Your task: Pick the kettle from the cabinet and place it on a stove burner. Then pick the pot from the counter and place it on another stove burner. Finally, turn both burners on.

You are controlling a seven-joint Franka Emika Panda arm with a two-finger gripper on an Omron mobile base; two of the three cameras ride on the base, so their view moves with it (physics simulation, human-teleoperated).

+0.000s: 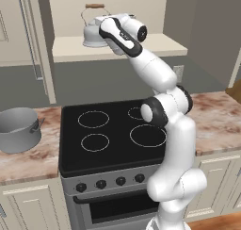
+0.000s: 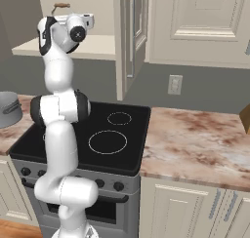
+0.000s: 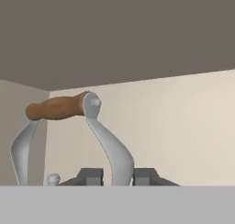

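The small silvery kettle (image 1: 91, 36) stands on the beige shelf of the open cabinet (image 1: 155, 46), its brown-topped wire handle (image 3: 57, 107) arching upward. My gripper (image 3: 118, 177) is inside the recess, shut on the right leg of that wire handle, which passes between the two finger tips. The lid knob (image 3: 53, 178) peeks out low on the left. The kettle's handle (image 2: 61, 6) shows above my wrist in the right base view. The wide grey pot (image 1: 19, 128) sits on the marble counter (image 1: 28, 160) left of the stove, also seen as the pot (image 2: 9, 110).
The black stove top (image 1: 115, 125) with several ringed burners lies below the cabinet, its knobs (image 1: 110, 182) along the front. More counter (image 2: 195, 134) stretches right of the stove. An open cream cabinet door with a bar handle flanks the recess.
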